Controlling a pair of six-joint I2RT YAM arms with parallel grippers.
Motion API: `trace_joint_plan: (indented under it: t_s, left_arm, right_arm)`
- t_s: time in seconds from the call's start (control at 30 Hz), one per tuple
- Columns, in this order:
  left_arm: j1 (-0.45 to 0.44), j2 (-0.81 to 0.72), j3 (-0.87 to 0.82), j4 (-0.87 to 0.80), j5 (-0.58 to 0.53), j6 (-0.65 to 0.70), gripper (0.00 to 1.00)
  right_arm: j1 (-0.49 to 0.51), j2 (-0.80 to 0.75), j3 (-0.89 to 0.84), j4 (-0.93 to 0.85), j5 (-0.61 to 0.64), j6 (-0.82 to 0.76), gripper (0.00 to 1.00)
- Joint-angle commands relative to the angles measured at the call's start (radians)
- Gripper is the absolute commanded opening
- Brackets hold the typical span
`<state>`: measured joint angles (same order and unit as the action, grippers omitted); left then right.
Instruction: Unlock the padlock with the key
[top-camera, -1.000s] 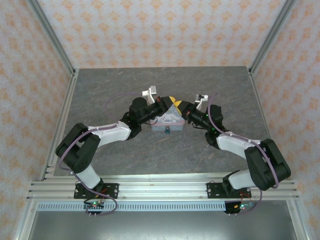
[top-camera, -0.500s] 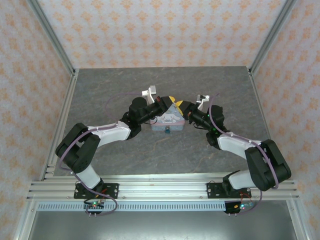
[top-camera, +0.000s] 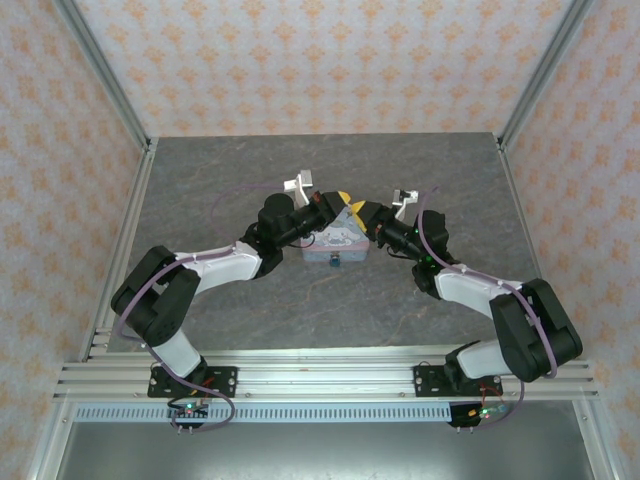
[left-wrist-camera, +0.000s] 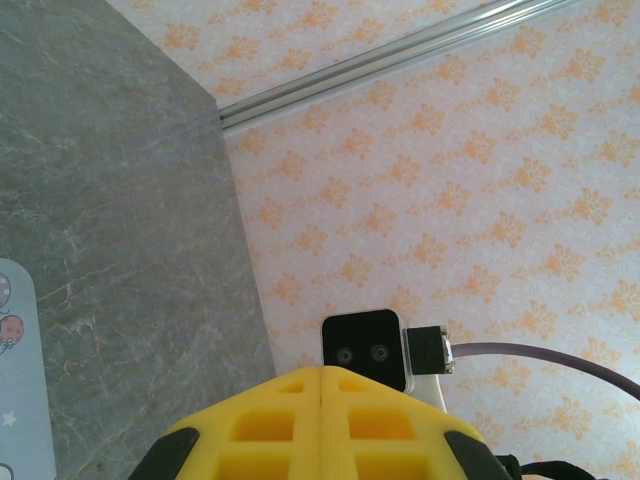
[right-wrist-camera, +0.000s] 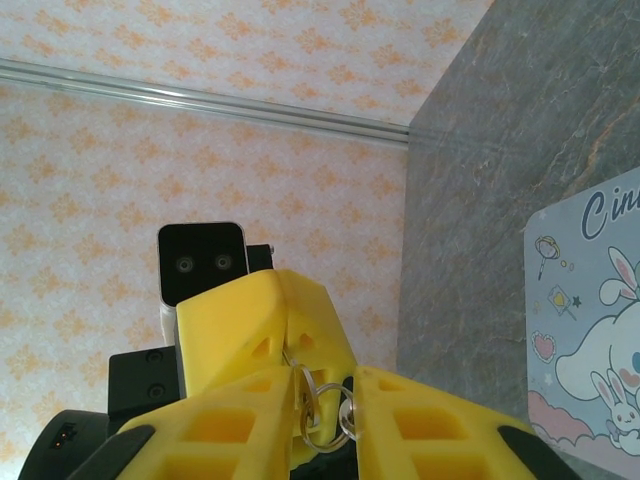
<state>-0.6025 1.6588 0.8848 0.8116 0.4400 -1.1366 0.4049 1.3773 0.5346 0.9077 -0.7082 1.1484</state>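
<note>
Both grippers meet above the pale blue tin (top-camera: 338, 240). In the right wrist view my right gripper (right-wrist-camera: 330, 385) stands slightly open, with the silver key ring and key (right-wrist-camera: 325, 415) hanging in the gap between its yellow fingers. My left gripper (right-wrist-camera: 285, 300) faces it with jaws pressed together, pinching a thin metal part of the key bunch at the seam. The left wrist view shows the left gripper (left-wrist-camera: 320, 372) shut, with no gap at the seam. The padlock (top-camera: 333, 261) is a tiny dark blue piece at the tin's near edge. From above, the left gripper (top-camera: 344, 202) and right gripper (top-camera: 362, 213) nearly touch.
The tin's cartoon lid (right-wrist-camera: 590, 300) lies to the right below the right gripper, and its edge (left-wrist-camera: 15, 370) sits at the left of the left wrist view. Grey table (top-camera: 330, 320) spreads all round, bounded by patterned walls and aluminium posts (top-camera: 105, 75).
The right gripper's jaws have eased apart around the key ring. Both arms have stayed almost still above the tin.
</note>
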Motion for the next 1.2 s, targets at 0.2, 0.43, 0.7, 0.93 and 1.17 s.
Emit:
trace_joint_plan:
  t_s: [0.2, 0.43, 0.7, 0.93, 1.17]
  left_arm:
    - [-0.014, 0.01, 0.023, 0.018, -0.01, 0.001, 0.0]
    - [-0.016, 0.013, 0.016, 0.022, -0.015, 0.001, 0.0]
    - [-0.016, 0.011, 0.014, 0.021, -0.016, -0.003, 0.0]
    - [0.021, -0.1, -0.035, -0.096, -0.063, 0.007, 0.51]
    - [0.023, -0.3, -0.068, -0.568, -0.103, 0.214, 0.9]
  right_arm:
    - [-0.004, 0.019, 0.032, 0.086, -0.016, 0.019, 0.18]
    - [-0.003, 0.032, 0.041, 0.105, -0.019, 0.032, 0.09]
    - [-0.004, 0.021, 0.022, 0.091, -0.008, 0.02, 0.0]
    - [-0.008, -0.058, -0.032, -0.025, 0.025, -0.036, 0.0]
    - [-0.022, -0.115, -0.049, -0.203, 0.03, -0.091, 0.0]
